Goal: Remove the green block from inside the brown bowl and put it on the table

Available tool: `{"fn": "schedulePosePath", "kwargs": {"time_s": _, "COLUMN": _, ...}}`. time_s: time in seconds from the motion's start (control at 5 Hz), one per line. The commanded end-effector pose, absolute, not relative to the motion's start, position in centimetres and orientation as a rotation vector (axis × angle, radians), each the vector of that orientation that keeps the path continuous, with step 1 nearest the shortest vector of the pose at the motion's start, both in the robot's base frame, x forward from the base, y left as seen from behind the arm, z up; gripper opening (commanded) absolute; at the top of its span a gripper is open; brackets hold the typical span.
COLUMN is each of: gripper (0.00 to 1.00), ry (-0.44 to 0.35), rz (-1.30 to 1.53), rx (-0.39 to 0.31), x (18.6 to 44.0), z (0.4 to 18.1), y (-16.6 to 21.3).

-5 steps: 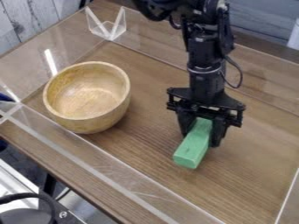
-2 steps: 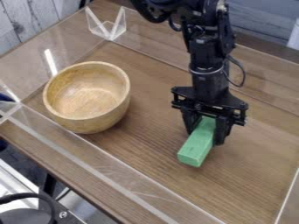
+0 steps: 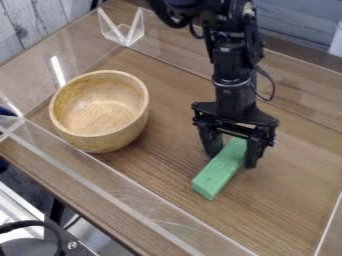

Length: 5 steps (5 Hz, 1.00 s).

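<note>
The green block (image 3: 214, 179) lies flat on the table (image 3: 140, 185), right of the brown bowl (image 3: 96, 137), which holds nothing. My gripper (image 3: 230, 152) points steeply down over the block's far end. Its black fingers (image 3: 205, 142) stand spread on either side of that end, open, and no longer pinch it. The near half of the block sticks out in front of the fingers towards the table's front edge.
Clear acrylic walls (image 3: 80, 205) run along the table's edges, with a clear bracket (image 3: 124, 30) at the back left. Black cables (image 3: 27, 240) hang off the front left corner. The arm rises from the gripper towards the top of the view.
The fingers have spread apart and let go of the green block. The block has dropped from its tilted hold to lie flat, a little lower and to the left.
</note>
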<state>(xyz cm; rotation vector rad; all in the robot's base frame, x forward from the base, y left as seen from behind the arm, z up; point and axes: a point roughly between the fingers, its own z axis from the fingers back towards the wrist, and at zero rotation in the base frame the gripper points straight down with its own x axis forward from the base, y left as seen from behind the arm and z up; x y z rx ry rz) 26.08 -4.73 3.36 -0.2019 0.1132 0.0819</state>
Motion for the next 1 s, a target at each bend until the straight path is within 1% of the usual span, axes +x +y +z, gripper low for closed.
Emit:
{"fn": "schedulePosePath", "kwargs": {"time_s": 0.0, "gripper": 1.00, "ry": 0.067, "rz": 0.120, "rx": -0.225, "x": 27.8, "z": 5.5, "y": -4.2}}
{"fn": "schedulePosePath", "kwargs": {"time_s": 0.4, "gripper": 1.00, "ry": 0.048, "rz": 0.085, "rx": -0.253, "x": 27.0, "z": 9.5, "y": -3.3}}
{"fn": "schedulePosePath", "kwargs": {"time_s": 0.6, "gripper": 1.00, "ry": 0.039, "rz": 0.062, "rx": -0.249, "x": 26.3, "z": 11.6, "y": -2.6}}
{"fn": "schedulePosePath", "kwargs": {"time_s": 0.8, "gripper": 1.00, "ry": 0.016, "rz": 0.035, "rx": -0.164, "x": 25.6, "z": 12.3, "y": -1.8}}
